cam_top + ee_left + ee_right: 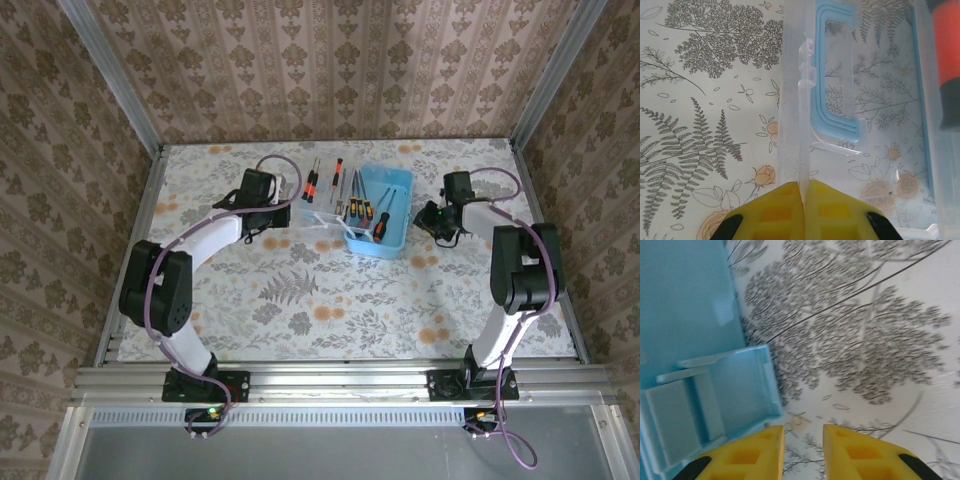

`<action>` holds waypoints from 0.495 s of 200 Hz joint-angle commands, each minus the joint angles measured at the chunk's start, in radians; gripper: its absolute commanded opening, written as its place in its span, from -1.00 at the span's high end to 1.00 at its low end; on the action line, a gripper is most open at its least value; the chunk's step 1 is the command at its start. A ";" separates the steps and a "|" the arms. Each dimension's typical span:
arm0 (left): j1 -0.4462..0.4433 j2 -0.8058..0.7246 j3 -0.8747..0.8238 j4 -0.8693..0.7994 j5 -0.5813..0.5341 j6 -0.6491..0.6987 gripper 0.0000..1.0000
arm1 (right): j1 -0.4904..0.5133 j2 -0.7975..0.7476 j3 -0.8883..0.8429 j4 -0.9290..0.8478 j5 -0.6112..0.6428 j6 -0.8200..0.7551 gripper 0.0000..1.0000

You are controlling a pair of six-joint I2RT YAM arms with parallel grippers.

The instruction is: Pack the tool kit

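Observation:
The blue tool kit box (392, 190) stands at mid-table with one orange-and-black screwdriver (379, 224) inside. Its clear lid (322, 216) is swung out to the left. My left gripper (288, 214) is shut on the lid's thin clear edge (799, 125), its yellow fingertips (774, 210) pinched on it. The lid's blue handle (832, 75) shows just beyond, and an orange screwdriver grip (946, 45) at the far right. My right gripper (430, 216) hovers just right of the box, open with nothing between its fingers (803, 442), beside the box's blue corner (715, 385).
Several more screwdrivers (311, 184) (337, 172) lie in the lid, behind my left gripper. The floral table cloth (330, 300) is bare in front of the box. Metal rails and patterned walls (330, 70) close the table on three sides.

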 commanded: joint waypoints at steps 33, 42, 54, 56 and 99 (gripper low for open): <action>-0.024 -0.100 0.054 -0.060 -0.052 0.060 1.00 | 0.052 0.033 0.017 0.014 -0.028 0.021 0.46; -0.054 -0.106 0.062 -0.077 -0.060 0.063 1.00 | 0.054 0.032 0.011 0.026 -0.041 0.028 0.46; -0.065 -0.116 0.071 -0.095 -0.073 0.069 1.00 | 0.063 0.029 0.004 0.037 -0.050 0.037 0.46; -0.067 -0.118 0.073 -0.099 -0.074 0.070 1.00 | 0.065 0.028 0.003 0.038 -0.052 0.038 0.46; -0.114 -0.161 0.075 -0.141 -0.123 0.086 1.00 | 0.095 0.007 -0.027 0.076 -0.089 0.060 0.46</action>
